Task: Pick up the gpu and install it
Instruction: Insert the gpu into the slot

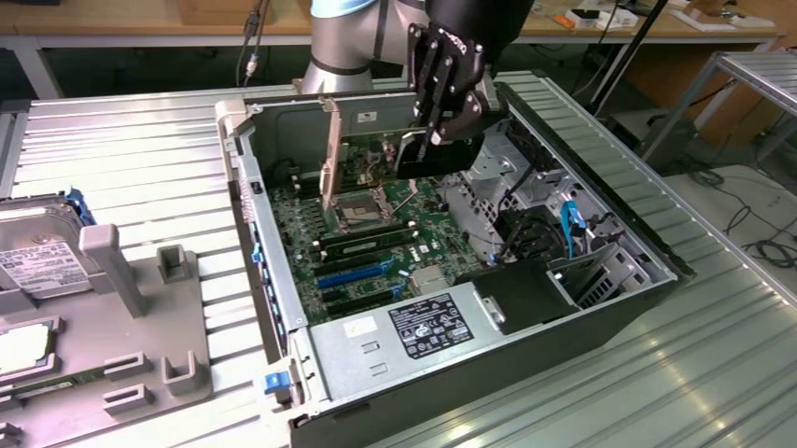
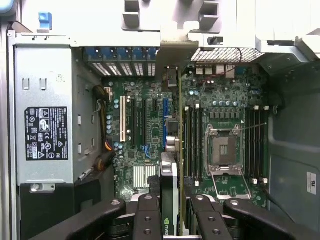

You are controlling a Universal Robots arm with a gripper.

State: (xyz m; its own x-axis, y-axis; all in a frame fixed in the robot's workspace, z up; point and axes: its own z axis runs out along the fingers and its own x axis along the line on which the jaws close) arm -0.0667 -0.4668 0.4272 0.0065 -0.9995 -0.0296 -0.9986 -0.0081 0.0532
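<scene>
The silver-grey jointed arm with a pale blue joint cap (image 1: 339, 33) comes down from the far side in the exterior view. Its glossy black wrist section (image 1: 480, 23) leans slightly toward the exterior view's left. Below it, the black two-fingered gripper with bolted linkage bars (image 1: 439, 135) points downward. Its fingers (image 2: 148, 215) are drawn in from both sides and clamped on the thin flat dark gpu card with a silver metal bracket (image 2: 169, 175), which stands on edge between them.
</scene>
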